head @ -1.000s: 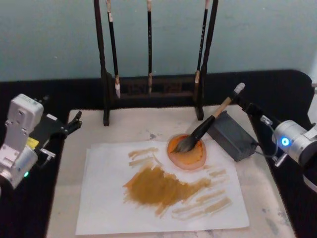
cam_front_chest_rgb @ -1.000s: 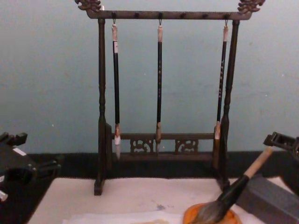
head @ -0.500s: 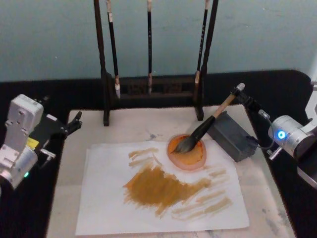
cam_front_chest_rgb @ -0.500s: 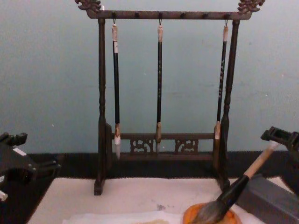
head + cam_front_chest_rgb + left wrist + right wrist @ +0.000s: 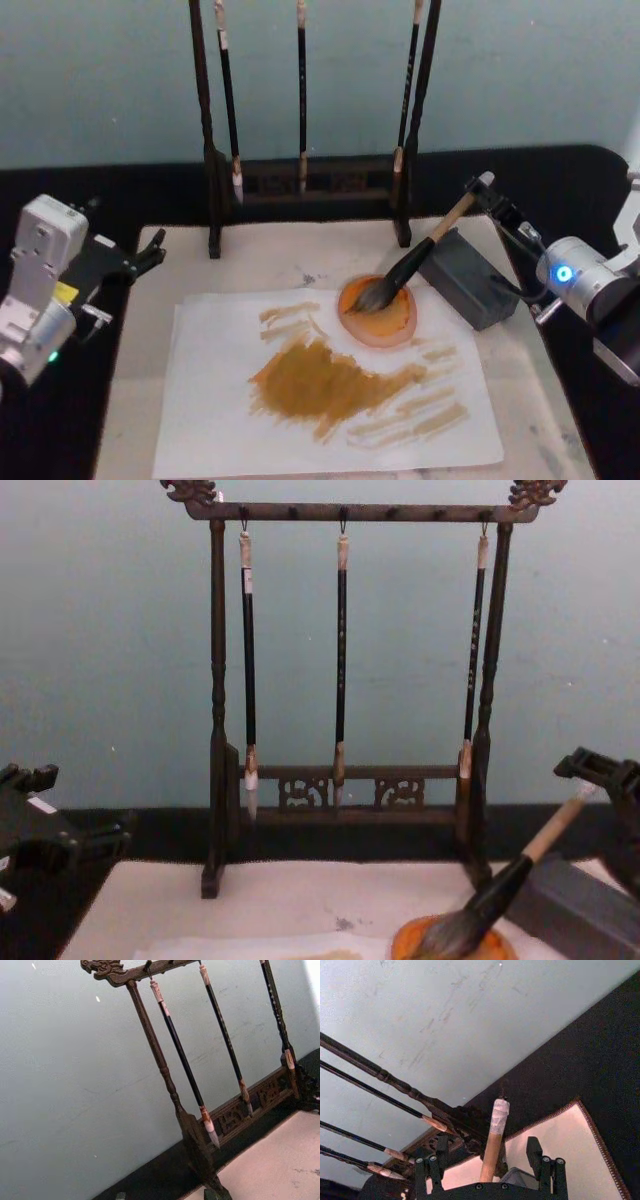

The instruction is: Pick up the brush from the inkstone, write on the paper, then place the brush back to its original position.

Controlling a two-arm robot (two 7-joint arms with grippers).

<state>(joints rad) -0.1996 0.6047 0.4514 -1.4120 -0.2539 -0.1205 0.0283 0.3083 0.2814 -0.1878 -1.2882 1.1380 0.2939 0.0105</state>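
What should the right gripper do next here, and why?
Probably close the right gripper on the brush. Its fingers stand open on either side of the handle's upper end, not touching it, while the bristles lie in the inkstone. The left gripper idles at left.

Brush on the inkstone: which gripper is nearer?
Right. The right gripper sits at the brush's handle end, open fingers either side of it. The left gripper hangs far off, across the paper.
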